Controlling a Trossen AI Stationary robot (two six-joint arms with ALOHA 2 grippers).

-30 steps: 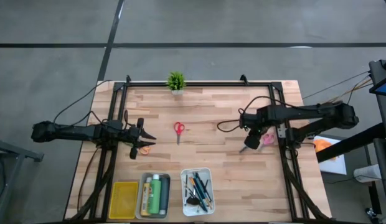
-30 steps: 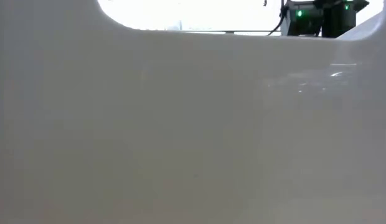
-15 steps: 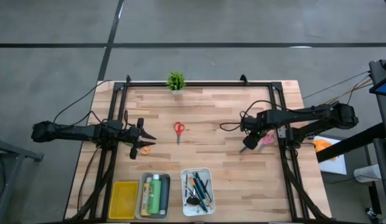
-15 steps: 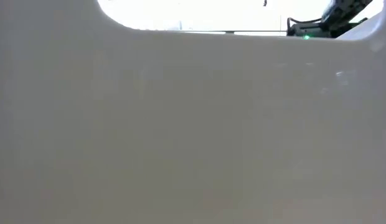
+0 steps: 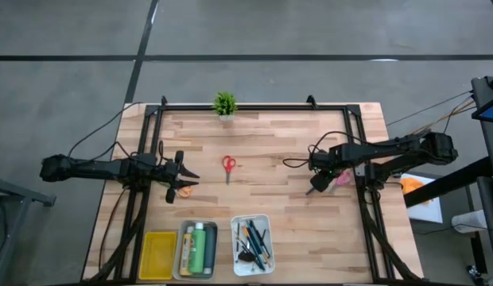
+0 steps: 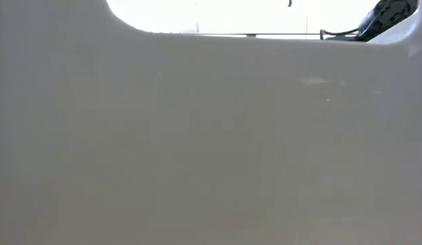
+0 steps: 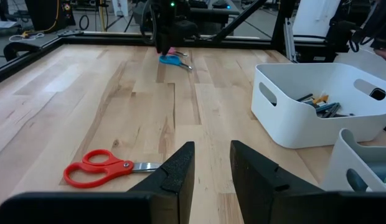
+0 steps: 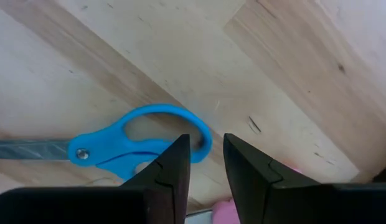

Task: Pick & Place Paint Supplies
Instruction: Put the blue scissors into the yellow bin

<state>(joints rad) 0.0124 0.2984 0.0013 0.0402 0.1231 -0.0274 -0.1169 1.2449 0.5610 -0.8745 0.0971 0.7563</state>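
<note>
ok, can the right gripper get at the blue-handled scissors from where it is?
Probably yes. The right gripper hangs directly over the blue-handled scissors, fingers slightly apart above a handle loop, bare wooden table around. Only something pink lies close by.

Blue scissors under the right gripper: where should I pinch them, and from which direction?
Judging by the right wrist view, take the blue scissors by the handle loop's rim, straight down from above: they lie flat, and the right gripper already straddles that rim, fingers slightly apart.
</note>
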